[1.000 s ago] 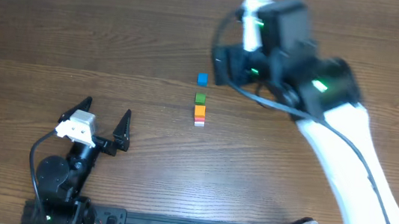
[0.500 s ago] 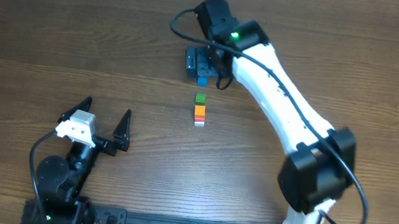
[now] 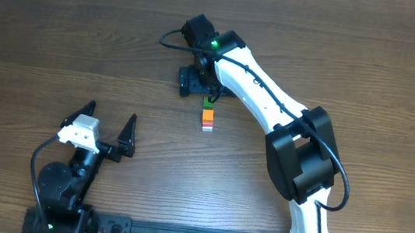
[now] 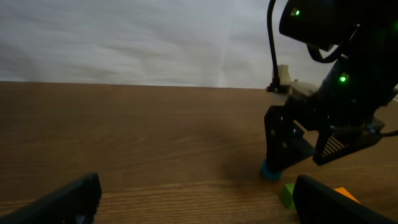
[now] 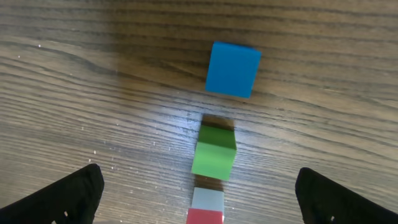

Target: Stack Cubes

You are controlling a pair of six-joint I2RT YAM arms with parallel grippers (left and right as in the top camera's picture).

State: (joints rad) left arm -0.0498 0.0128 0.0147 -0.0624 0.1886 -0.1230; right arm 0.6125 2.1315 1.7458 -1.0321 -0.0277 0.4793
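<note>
A blue cube lies on the wooden table, with a green cube close beside it. Past the green cube, white and red cube faces continue the line. In the top view the green cube sits just above an orange cube. My right gripper hangs open low over the blue and green cubes, holding nothing. From the left wrist view, the right gripper hangs just above the blue cube. My left gripper rests open and empty near its base.
The right arm stretches diagonally across the table's middle. Bare wood table surrounds the row of cubes. A pale wall stands behind the table's far edge.
The right arm has swung left and come down, bringing its gripper from the right of the blue cube to just over it. The left arm and the cubes have stayed put.
</note>
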